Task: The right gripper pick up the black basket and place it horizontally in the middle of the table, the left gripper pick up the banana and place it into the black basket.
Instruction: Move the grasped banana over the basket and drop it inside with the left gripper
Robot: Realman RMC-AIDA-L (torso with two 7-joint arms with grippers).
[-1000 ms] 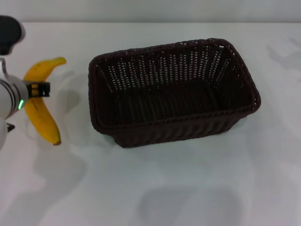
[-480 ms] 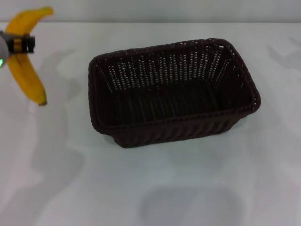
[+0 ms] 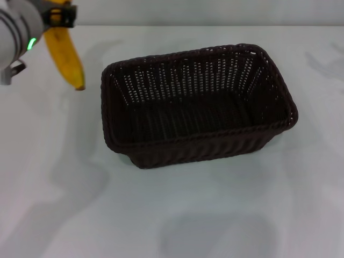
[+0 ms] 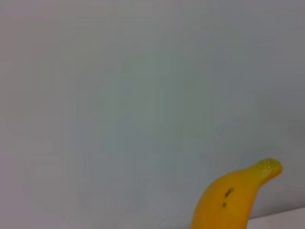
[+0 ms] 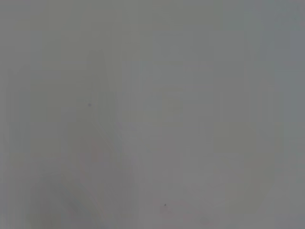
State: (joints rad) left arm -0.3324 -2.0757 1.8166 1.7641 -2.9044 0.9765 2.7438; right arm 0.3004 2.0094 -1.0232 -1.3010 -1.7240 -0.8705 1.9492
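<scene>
We find the black basket (image 3: 196,105) lying lengthwise near the middle of the table (image 3: 215,215), so its placing looks done; the right gripper is out of sight. The left gripper (image 3: 56,15) is clamped on the banana (image 3: 65,54), which hangs from it in the air, clear of the tabletop. The basket sits off to its right and lower. What remains, we judge, is carrying the banana over the rim and letting go.
</scene>
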